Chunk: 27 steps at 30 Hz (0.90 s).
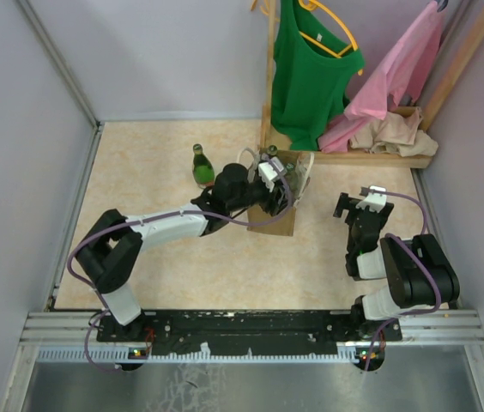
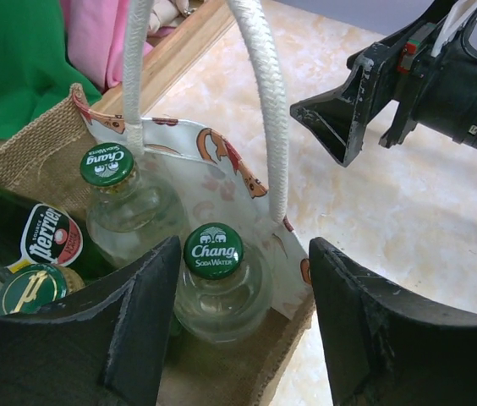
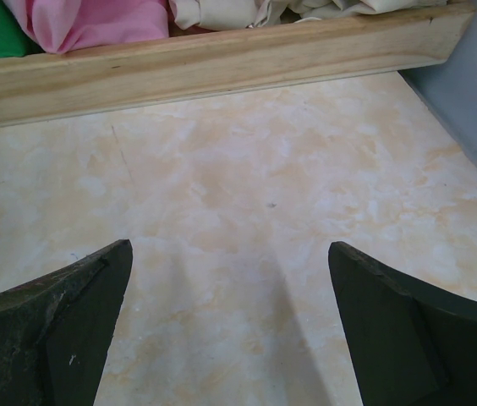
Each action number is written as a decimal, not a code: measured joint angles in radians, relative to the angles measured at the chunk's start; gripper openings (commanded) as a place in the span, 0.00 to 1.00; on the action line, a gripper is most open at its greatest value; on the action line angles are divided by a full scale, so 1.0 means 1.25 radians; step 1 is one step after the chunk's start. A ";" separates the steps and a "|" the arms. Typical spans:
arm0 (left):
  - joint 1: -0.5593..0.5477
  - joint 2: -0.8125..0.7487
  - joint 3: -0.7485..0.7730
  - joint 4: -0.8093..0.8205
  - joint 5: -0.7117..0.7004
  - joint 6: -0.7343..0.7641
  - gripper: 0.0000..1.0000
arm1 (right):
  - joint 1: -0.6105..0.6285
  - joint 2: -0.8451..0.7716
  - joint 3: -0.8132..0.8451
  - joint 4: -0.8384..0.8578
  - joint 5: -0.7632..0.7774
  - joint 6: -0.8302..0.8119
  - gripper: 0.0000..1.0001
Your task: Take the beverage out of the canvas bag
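- Left gripper, jaws spread wide, straddles a Chang bottle standing inside the bag at its rim; apparently not touching it.
- White handles arch just behind that bottle.
- Right gripper, jaws apart, hangs over bare table right of the bag, well apart from it.

The boxy tan-brown canvas bag is rough woven cloth, with twisted white rope handles. Inside it, the clear glass bottle looks shiny, its round green metal cap smooth. Beside the bag, the pale marbled table is smooth, faintly glossy.
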 measured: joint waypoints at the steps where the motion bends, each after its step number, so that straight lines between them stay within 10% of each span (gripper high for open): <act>1: 0.002 0.000 -0.005 0.007 -0.001 0.000 0.66 | 0.000 0.000 0.000 0.000 0.000 0.000 0.99; 27: 0.024 0.031 -0.059 0.140 -0.019 -0.050 0.56 | 0.000 0.000 0.000 0.000 0.000 0.000 0.99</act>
